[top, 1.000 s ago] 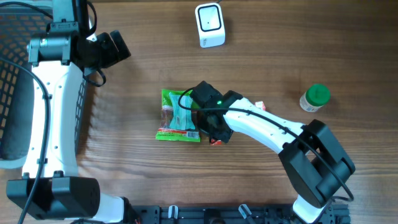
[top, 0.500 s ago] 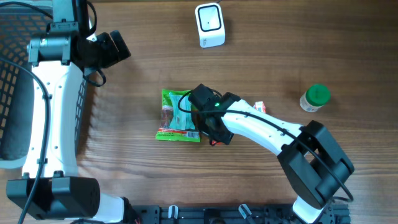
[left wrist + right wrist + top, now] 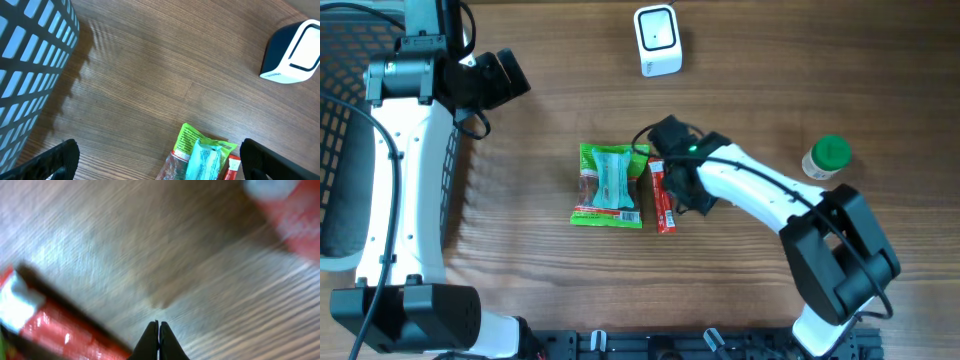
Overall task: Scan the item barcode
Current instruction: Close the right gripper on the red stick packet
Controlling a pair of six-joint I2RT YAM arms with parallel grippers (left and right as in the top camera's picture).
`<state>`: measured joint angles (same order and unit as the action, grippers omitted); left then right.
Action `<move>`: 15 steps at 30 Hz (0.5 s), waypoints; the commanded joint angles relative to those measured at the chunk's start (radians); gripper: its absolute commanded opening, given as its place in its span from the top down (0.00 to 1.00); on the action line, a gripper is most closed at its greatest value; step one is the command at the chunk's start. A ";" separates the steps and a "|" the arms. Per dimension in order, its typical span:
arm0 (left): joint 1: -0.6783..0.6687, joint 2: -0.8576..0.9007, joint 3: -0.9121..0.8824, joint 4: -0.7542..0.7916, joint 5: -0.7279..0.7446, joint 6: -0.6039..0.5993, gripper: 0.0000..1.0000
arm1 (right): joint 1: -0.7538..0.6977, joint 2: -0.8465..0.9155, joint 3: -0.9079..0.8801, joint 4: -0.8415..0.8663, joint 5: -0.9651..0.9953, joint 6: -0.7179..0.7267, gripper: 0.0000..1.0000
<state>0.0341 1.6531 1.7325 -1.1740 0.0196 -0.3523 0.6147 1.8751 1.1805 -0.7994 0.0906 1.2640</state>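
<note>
A green snack packet [image 3: 608, 186] lies flat mid-table, with a white barcode label at its near edge. Right beside it lies a slim red bar [image 3: 663, 197]. My right gripper [image 3: 698, 200] is shut and empty, low over the wood just right of the red bar. In the right wrist view its fingertips [image 3: 159, 330] are pressed together, with the red bar [image 3: 60, 325] to their left. The white scanner [image 3: 657, 40] stands at the far edge. My left gripper [image 3: 505, 75] hangs open at the far left; its view shows the packet [image 3: 200, 155] and the scanner [image 3: 292, 52].
A black mesh basket [image 3: 340, 100] fills the left edge. A small bottle with a green cap [image 3: 827, 157] stands at the right. A blurred red shape [image 3: 295, 210] shows at the top right of the right wrist view.
My right gripper has moved right and away from the green packet, still shut. The red bar it covered now lies in full view beside the packet. The left arm has not moved.
</note>
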 commanded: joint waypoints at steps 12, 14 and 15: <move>0.003 0.000 -0.003 0.003 -0.006 0.016 0.00 | -0.037 0.008 0.023 0.047 -0.377 -0.285 0.96; 0.003 0.000 -0.003 0.002 -0.006 0.016 0.00 | -0.018 0.008 0.022 0.034 -0.435 -0.285 0.96; 0.003 0.000 -0.002 0.002 -0.006 0.016 0.00 | -0.003 0.008 0.022 0.032 -0.441 -0.277 0.96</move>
<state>0.0341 1.6531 1.7325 -1.1740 0.0196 -0.3519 0.5766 1.8755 1.1828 -0.7555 -0.1699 1.0321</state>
